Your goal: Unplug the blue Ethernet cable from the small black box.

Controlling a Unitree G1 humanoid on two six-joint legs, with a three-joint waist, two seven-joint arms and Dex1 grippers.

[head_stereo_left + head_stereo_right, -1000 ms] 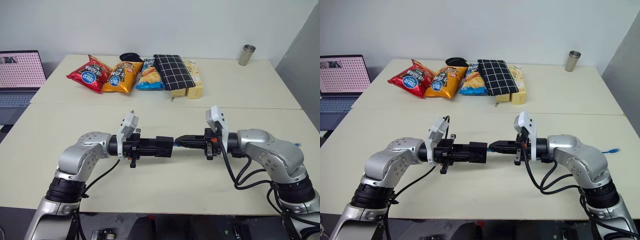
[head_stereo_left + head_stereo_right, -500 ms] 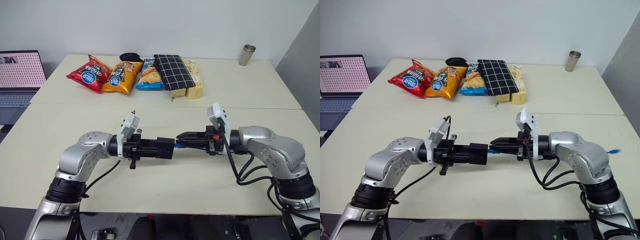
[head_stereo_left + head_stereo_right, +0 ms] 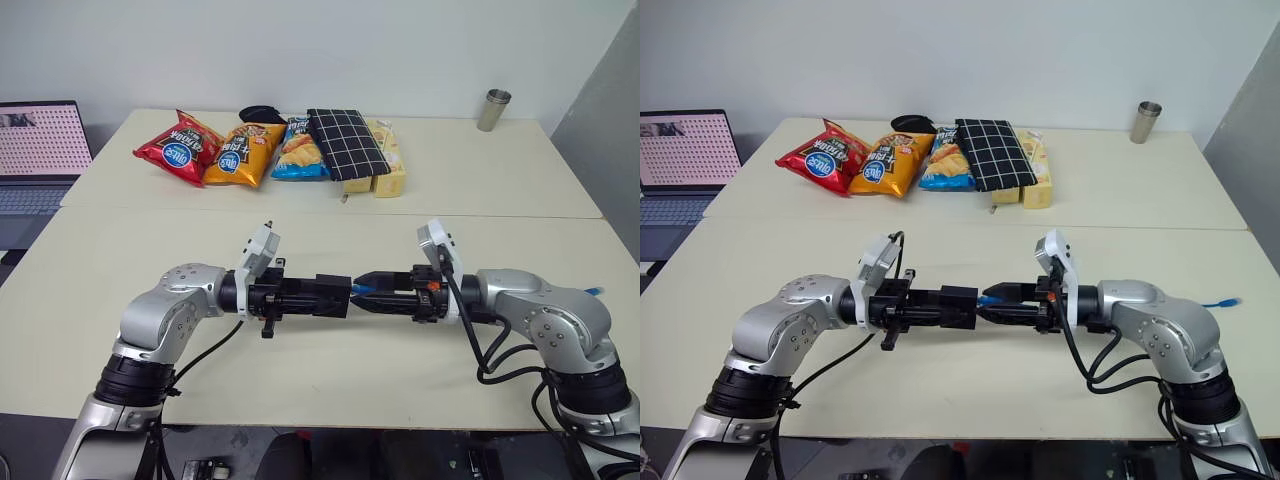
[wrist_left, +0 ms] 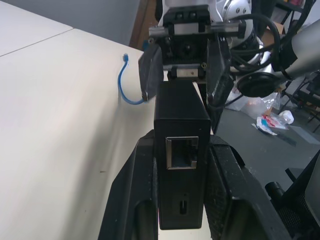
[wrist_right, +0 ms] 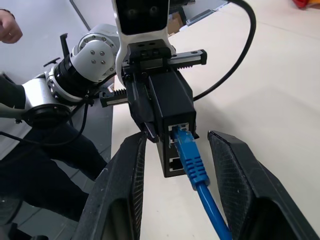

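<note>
Above the cream counter (image 3: 90,300), the left gripper (image 4: 181,165) holds the small black box (image 5: 172,107) clamped between its fingers (image 4: 132,200), out in front of the robot and clear of the surface. The blue Ethernet cable (image 5: 192,162) is still seated in a port on the box's far face, its blue boot jutting toward the right gripper (image 5: 175,165).

What has just changed is on the right: a second ago the right gripper's fingers were pinched together at the plug; now they stand apart on either side of the blue boot, touching neither it nor the box as far as the right wrist view shows. The left gripper and box have not shifted. That reads as a release, not a pull: the cable remains plugged in, so the task is not done, and the right gripper would likely need a fresh hold, perhaps one that presses the latch tab.

Hard to make out: the plug's clear latch, hidden under the boot. The cable's run from the plug is cut off at the edge of the right wrist view; its other end (image 3: 1225,300) lies on the counter beyond the right arm. A person's hand (image 5: 9,27) shows in the background.
</note>
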